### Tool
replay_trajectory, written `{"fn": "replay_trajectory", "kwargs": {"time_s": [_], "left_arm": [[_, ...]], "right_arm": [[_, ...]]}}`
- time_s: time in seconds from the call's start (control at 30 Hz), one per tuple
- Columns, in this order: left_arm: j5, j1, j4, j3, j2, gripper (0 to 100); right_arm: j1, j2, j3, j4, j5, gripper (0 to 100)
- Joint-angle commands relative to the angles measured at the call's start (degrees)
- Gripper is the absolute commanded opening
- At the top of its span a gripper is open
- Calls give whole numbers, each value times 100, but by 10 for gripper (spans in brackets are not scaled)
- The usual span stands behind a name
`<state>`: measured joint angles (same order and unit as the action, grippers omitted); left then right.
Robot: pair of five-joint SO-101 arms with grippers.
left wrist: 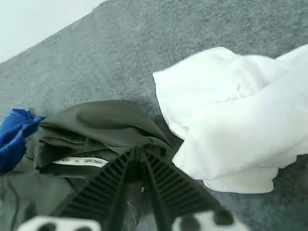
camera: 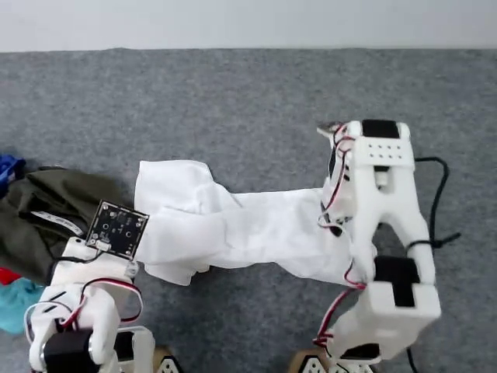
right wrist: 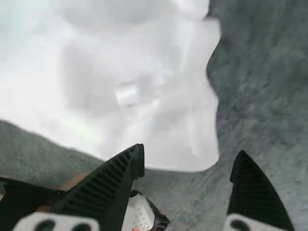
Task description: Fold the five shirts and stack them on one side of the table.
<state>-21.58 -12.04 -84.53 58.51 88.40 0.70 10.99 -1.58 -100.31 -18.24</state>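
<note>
A crumpled white shirt [camera: 233, 225] lies stretched across the middle of the grey table; in the left wrist view the white shirt [left wrist: 231, 125] is bunched. My right gripper [right wrist: 190, 163] hovers open over one end of the white shirt [right wrist: 120, 72], near its small label [right wrist: 127, 94], with nothing between the fingers. My left gripper [left wrist: 139, 156] is shut, its tip over an olive shirt [left wrist: 96, 130] beside the white one. The olive shirt [camera: 46, 206] sits at the table's left edge.
Beside the olive shirt lie a blue cloth [camera: 8, 167], a red one [camera: 8, 276] and a teal one [camera: 15, 303]. The blue cloth [left wrist: 14, 137] lies beyond the olive shirt. The right arm [camera: 380, 233] stands over the shirt's right end. Grey carpet-like table surface [camera: 248, 101] lies bare at the back.
</note>
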Motion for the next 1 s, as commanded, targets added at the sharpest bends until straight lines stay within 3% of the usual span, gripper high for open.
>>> {"fn": "replay_trajectory", "kwargs": {"time_s": [0.0,0.53,0.77,0.97], "left_arm": [[-35,53,114,48,9,8],[-53,53,123,31,9,8],[-44,53,123,40,9,8],[-35,53,123,57,9,8]], "right_arm": [[-57,303,-888,-224,88,296],[13,1569,-1011,-154,62,294],[-4,1851,-1020,-48,35,88],[-22,1727,-1257,-66,35,72]]}}
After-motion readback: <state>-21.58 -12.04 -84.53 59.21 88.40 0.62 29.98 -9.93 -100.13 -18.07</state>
